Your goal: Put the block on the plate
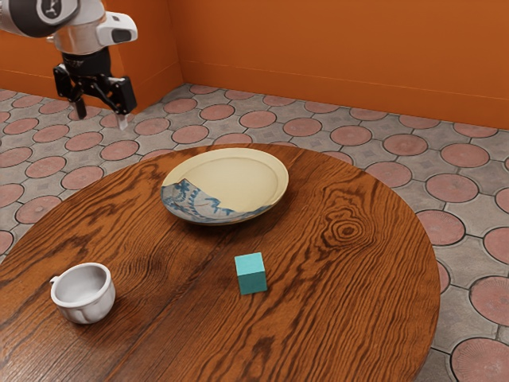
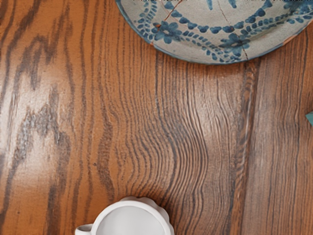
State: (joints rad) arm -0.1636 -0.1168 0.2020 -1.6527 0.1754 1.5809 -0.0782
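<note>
My gripper (image 1: 102, 121) hangs in the air at the exterior view's upper left, its two fingers spread wide with nothing between them. The teal block (image 1: 251, 274) rests on the wooden table, apart from the plate. A cream plate (image 1: 231, 177) with a blue-patterned part lies on the table, between the block and the exterior view's back wall. In the wrist view the blue-patterned part of the plate (image 2: 210, 41) shows, and a small corner of the block (image 2: 310, 117) is at the picture's edge.
A white cup (image 1: 83, 293) with a handle stands on the round table (image 1: 350, 318) at the exterior view's lower left; the wrist view also has the cup (image 2: 131, 223). Orange walls rise behind the tiled floor.
</note>
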